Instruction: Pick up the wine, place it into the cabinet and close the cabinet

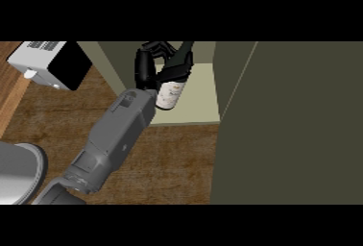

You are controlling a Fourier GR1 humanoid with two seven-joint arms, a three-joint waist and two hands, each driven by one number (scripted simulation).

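Note:
A dark wine bottle (170, 91) with a pale label is tilted, its neck pointing up and to the right into the open cabinet (202, 96). Its base is over the front part of the pale cabinet floor. My left hand (145, 67) is shut on the bottle, with black fingers curled over its shoulder and down its left side. The grey forearm (120, 129) runs in from the lower left. The cabinet door (297, 120) stands open as a large dark panel filling the right side. My right hand does not show.
A white appliance (46, 62) with a black face sits at the upper left on the wooden counter (177, 158). A grey rounded object (18, 173) lies at the lower left edge. The cabinet's left wall (106, 60) rises just left of my hand.

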